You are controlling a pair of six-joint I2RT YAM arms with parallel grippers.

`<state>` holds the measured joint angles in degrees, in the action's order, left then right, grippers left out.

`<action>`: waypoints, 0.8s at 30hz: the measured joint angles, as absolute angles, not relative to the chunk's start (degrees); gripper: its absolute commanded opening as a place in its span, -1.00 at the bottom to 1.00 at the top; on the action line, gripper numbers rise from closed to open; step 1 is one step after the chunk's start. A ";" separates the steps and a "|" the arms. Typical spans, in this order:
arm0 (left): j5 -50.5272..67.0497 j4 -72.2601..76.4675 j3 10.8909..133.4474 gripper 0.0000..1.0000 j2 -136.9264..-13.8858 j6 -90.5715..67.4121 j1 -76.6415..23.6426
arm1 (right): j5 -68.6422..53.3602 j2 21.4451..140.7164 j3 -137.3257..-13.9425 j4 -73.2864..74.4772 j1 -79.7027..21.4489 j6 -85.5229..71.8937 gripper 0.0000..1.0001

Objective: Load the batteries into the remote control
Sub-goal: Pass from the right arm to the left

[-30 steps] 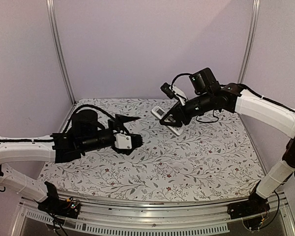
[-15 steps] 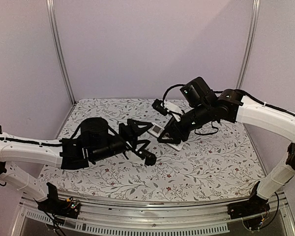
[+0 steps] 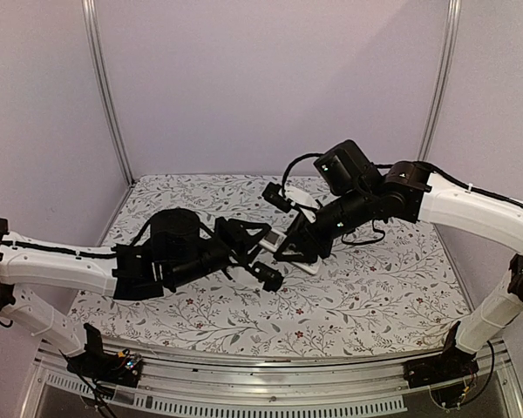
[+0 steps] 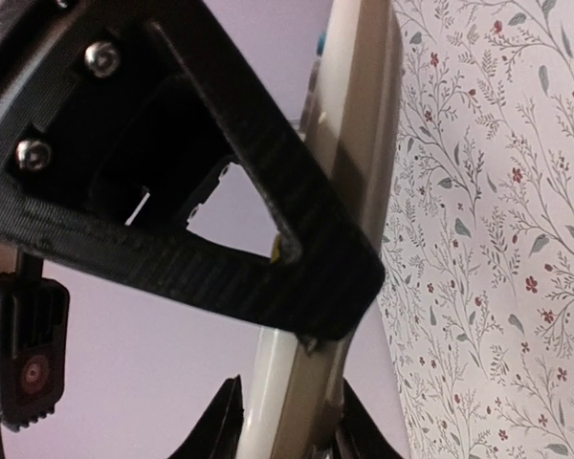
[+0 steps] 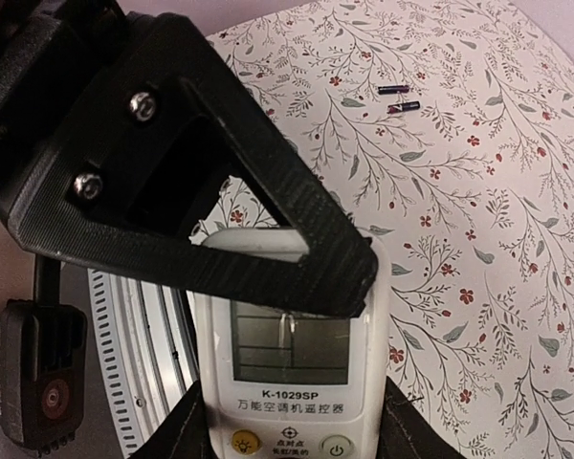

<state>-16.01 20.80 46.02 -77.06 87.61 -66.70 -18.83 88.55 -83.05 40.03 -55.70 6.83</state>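
The white remote control [image 3: 274, 237] hangs above the middle of the floral cloth, held between both arms. My right gripper [image 5: 297, 335] is shut on it, with its screen and top buttons [image 5: 289, 442] facing the right wrist camera. From the left, my left gripper [image 4: 301, 373] has closed on the remote control [image 4: 349, 143]. That view shows it edge-on, white front and tan back, with a finger [image 4: 359, 435] against the back. Two tiny dark batteries [image 5: 395, 90] [image 5: 403, 108] lie side by side on the cloth, away from both grippers. In the top view they do not show.
The floral cloth [image 3: 375, 279] covers the table. An aluminium rail [image 3: 270, 392] runs along the near edge, and the arm bases [image 3: 436, 370] stand on it. Plain walls and two metal posts [image 3: 105, 87] close the back and sides.
The left arm swung right to the remote and its jaws narrowed around it. The right arm brought the remote down and left towards the middle, still gripping it.
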 measured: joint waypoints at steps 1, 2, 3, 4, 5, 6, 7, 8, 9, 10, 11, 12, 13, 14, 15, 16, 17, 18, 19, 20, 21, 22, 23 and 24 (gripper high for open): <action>-16.25 20.86 46.00 -0.56 -77.19 87.83 -66.76 | -18.81 88.55 -83.05 40.07 -55.70 6.87 -0.63; -16.43 20.99 46.00 -0.72 -77.41 88.18 -66.81 | -18.81 88.55 -83.05 40.21 -55.70 6.87 -0.63; -16.64 21.08 46.00 -0.84 -77.65 88.90 -66.87 | -18.81 88.55 -83.05 40.40 -55.66 6.85 -0.64; -16.95 21.08 45.95 -0.96 -77.95 89.62 -66.92 | -18.90 88.55 -83.05 40.64 -55.57 6.63 -0.63; -17.43 20.95 45.76 -1.00 -78.30 90.41 -67.02 | -18.98 88.55 -83.07 40.86 -55.46 6.48 -0.60; -17.58 21.34 45.63 -1.00 -78.61 90.45 -67.07 | -18.96 88.55 -83.07 41.10 -55.40 6.44 -0.54; -17.69 21.87 45.47 -1.00 -78.85 90.35 -67.13 | -18.96 88.58 -83.07 41.36 -55.37 6.42 -0.47; -17.69 22.17 45.34 -1.00 -78.87 90.37 -67.20 | -18.96 88.58 -83.07 41.50 -55.37 6.44 -0.41; -17.82 22.50 45.15 -1.00 -78.83 90.32 -67.29 | -18.96 88.58 -83.07 41.50 -55.40 6.46 -0.30; -17.89 22.74 45.01 -1.00 -78.78 90.19 -67.37 | -18.98 88.58 -83.07 41.47 -55.40 6.48 0.05; -17.93 22.83 44.93 -1.00 -78.78 89.93 -67.42 | -18.98 88.58 -83.07 41.50 -55.40 6.48 0.31; -18.00 22.85 44.88 -1.00 -78.78 89.56 -67.48 | -19.03 88.58 -83.07 41.50 -55.42 6.50 0.67; -18.15 22.87 44.88 -1.00 -78.76 88.82 -67.59 | -19.00 88.58 -83.07 41.39 -55.44 6.48 0.94; -18.02 23.22 44.88 -1.00 -78.76 87.68 -67.79 | -18.83 88.58 -83.07 40.91 -55.48 6.33 0.97; -18.04 23.40 44.88 -1.00 -78.67 86.43 -68.16 | -18.63 88.55 -83.07 40.12 -55.48 6.68 0.98; -18.02 23.38 44.88 -1.00 -78.54 85.14 -68.53 | -18.39 88.58 -83.07 39.38 -55.51 7.03 0.98; -18.00 23.24 44.88 -1.00 -78.35 83.44 -68.99 | -18.28 88.51 -83.07 38.74 -55.51 6.94 0.98; -17.82 23.11 44.88 -1.00 -78.15 81.82 -69.28 | -18.11 88.44 -83.07 38.09 -55.51 6.96 0.98; -17.58 22.72 44.88 -1.00 -77.80 79.72 -69.52 | -18.00 88.33 -83.07 37.50 -55.51 6.96 0.98; -17.45 22.09 44.88 -1.00 -77.38 77.60 -69.65 | -18.02 88.12 -83.07 36.93 -55.51 6.96 0.98; -17.28 21.45 44.88 -1.00 -76.90 75.05 -69.65 | -17.89 87.57 -82.98 36.14 -55.51 6.98 0.98; -17.15 20.84 44.91 -1.00 -76.44 72.75 -69.65 | -17.82 86.76 -82.76 35.20 -55.55 7.01 0.98; -16.91 19.81 44.91 -1.00 -75.85 69.54 -69.65 | -17.82 85.27 -82.06 33.82 -55.55 7.14 0.98; -16.51 18.92 44.91 -1.00 -75.33 66.74 -69.63 | -17.89 83.42 -81.21 32.51 -55.55 7.16 0.98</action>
